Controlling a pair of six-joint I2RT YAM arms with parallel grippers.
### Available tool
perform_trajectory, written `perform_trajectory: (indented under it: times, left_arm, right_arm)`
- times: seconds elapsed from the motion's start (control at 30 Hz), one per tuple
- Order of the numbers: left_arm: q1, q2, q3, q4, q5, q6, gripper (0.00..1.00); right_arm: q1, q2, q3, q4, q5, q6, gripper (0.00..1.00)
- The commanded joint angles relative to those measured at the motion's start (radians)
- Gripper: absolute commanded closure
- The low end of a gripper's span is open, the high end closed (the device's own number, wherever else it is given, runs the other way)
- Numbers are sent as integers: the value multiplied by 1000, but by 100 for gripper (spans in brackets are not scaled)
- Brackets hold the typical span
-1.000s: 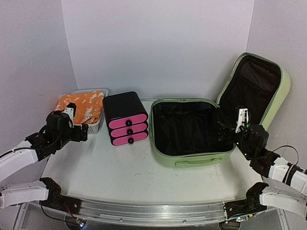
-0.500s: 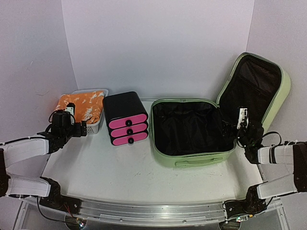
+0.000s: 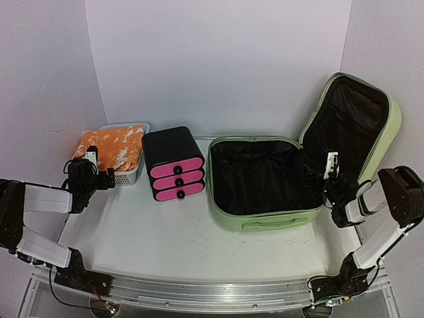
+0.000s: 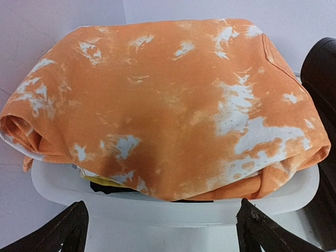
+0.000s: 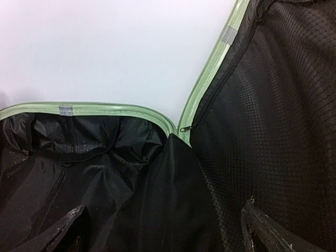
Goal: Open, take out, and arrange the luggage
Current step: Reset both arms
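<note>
White walls (image 3: pixel 218 66) enclose a pale table (image 3: pixel 185 245) on three sides, and a metal rail (image 3: pixel 212 295) runs along its near edge. A broad strip of bare table is left between that rail and the objects, which are lined up toward the back.

The luggage (image 3: pixel 265 220) is laid flat on the right half of the table and is unzipped. Its lid (image 3: pixel 358 119) is raised and tilted back toward the right wall; whether the lid touches that wall cannot be told. Black lining is exposed in both halves, and no contents can be made out in the base. The right corner of the luggage is set close to the table's right edge.

A black drawer box (image 3: pixel 173 163) with three pink fronts is placed just beside the luggage's left side, with a narrow gap between them. To its left, a white basket (image 3: pixel 129 175) is tucked near the back-left corner and is heaped with an orange, white-blotched cloth (image 3: pixel 112 146).

The left gripper (image 4: pixel 164 233) is held low in front of the basket. Its fingers (image 4: pixel 63 231) are spread wide, and nothing is held or touched. The right gripper (image 5: pixel 165 233) is pointed at the luggage's right inner corner. Its fingers (image 5: pixel 265 231) are likewise spread wide and nothing is gripped.
</note>
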Motion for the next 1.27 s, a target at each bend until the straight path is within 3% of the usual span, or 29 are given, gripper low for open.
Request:
perform_trajectory:
  times: [0.0, 0.4, 1.23]
  left_arm:
    - [8, 56, -21, 169, 55, 41, 0]
    - [10, 240, 18, 271, 75, 75, 1]
    - [15, 253, 8, 296, 76, 68, 0]
  right_arm:
    - [-26, 109, -18, 203, 40, 7, 2]
    - [-28, 113, 28, 114, 161, 46, 2]
    - [-28, 113, 29, 113, 159, 45, 2]
